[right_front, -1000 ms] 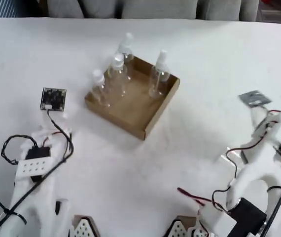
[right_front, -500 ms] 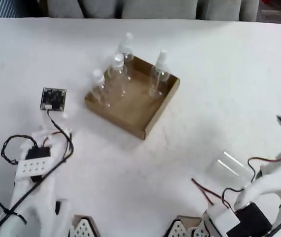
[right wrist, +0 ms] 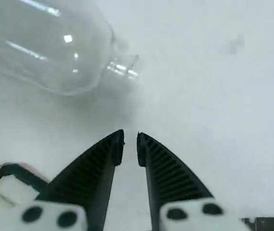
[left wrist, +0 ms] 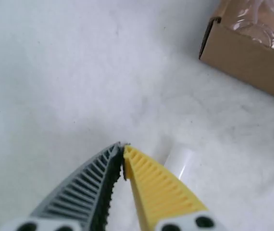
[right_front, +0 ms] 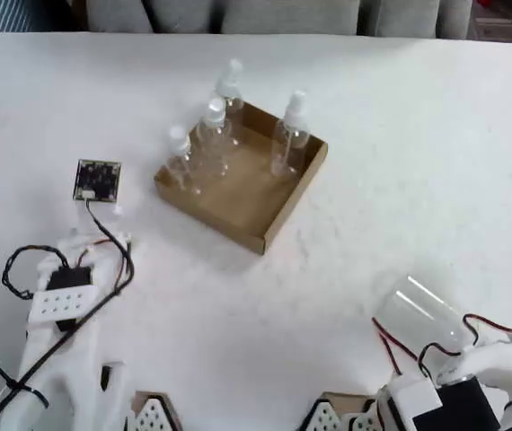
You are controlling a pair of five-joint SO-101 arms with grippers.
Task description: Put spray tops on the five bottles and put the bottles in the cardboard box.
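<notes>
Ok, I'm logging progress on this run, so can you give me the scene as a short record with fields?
container: cardboard box, open top, mid-table
packed: four bottles upright in the box, spray tops on
unpacked: fifth bottle lying on its side on the table, neck open, no top
loose part: white piece, likely the last spray top, beside the left end effector
left end effector: jaws shut, empty
right end effector: jaws a narrow gap apart, empty, near the fifth bottle's neck
</notes>
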